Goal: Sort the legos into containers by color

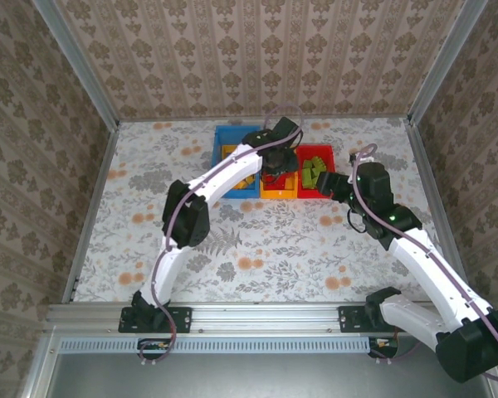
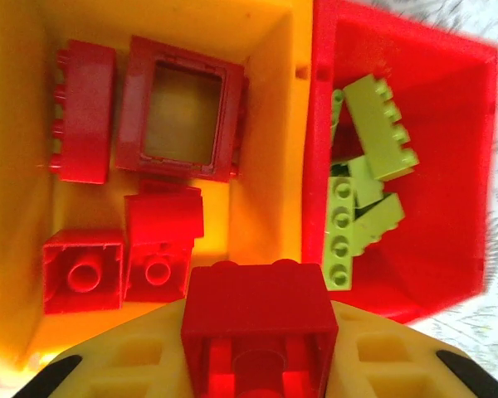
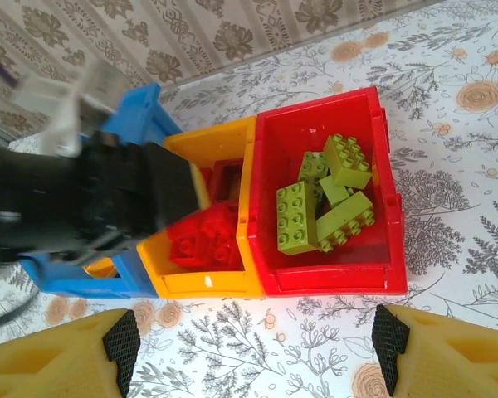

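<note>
The left gripper (image 2: pixel 259 369) hangs over the orange-yellow bin (image 2: pixel 266 166), its fingers clamped on a red brick (image 2: pixel 260 311). Below it in that bin lie more red bricks (image 2: pixel 83 112) and a red hollow frame (image 2: pixel 183 112). The red bin (image 2: pixel 448 191), touching it, holds lime-green bricks (image 2: pixel 378 128). The right gripper (image 3: pixel 257 348) hovers near the bins, fingers spread wide, nothing between them. The blue bin (image 1: pixel 228 130) ends the row.

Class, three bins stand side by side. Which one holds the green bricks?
The red bin, at the row's right end in the right wrist view: green bricks lie piled inside. The orange-yellow bin beside it holds red bricks.
</note>
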`<move>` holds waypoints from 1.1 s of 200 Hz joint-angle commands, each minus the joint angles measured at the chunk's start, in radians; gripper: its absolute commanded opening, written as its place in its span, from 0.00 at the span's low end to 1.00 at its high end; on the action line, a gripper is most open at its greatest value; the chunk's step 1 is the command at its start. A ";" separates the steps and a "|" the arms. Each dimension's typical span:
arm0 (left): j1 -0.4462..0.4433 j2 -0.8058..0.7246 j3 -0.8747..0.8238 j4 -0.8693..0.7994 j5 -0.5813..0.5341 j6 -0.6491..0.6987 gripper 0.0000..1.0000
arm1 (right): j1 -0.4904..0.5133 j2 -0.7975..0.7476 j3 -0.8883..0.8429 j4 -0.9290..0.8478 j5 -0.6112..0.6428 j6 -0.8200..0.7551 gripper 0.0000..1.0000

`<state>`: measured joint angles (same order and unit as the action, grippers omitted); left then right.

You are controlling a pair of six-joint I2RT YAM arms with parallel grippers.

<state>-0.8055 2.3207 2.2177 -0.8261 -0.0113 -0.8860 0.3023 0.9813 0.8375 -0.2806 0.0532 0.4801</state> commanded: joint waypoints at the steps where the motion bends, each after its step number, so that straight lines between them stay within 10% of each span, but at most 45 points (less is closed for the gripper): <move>1: -0.005 0.031 0.052 -0.086 0.020 0.072 0.24 | -0.010 -0.016 0.031 -0.034 0.004 0.033 0.77; 68: -0.003 0.045 0.040 -0.084 0.042 0.071 0.55 | -0.018 -0.018 0.013 -0.035 -0.021 0.047 0.77; 127: -0.012 -0.078 0.027 -0.084 -0.021 0.093 0.56 | -0.018 -0.007 0.042 -0.065 -0.030 0.005 0.77; 162: -0.005 -0.331 -0.201 0.004 -0.080 0.115 0.69 | -0.021 -0.013 0.109 -0.225 0.053 -0.032 0.92; 172: 0.016 -0.432 -0.321 0.062 -0.075 0.122 0.99 | -0.027 -0.013 0.132 -0.293 0.076 -0.036 1.00; 220: 0.203 -0.896 -0.795 0.066 -0.225 0.162 1.00 | -0.033 -0.073 0.150 -0.419 0.314 -0.070 1.00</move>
<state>-0.6941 1.5654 1.5784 -0.7139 -0.0803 -0.7799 0.2771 0.9482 0.9604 -0.5774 0.1616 0.4343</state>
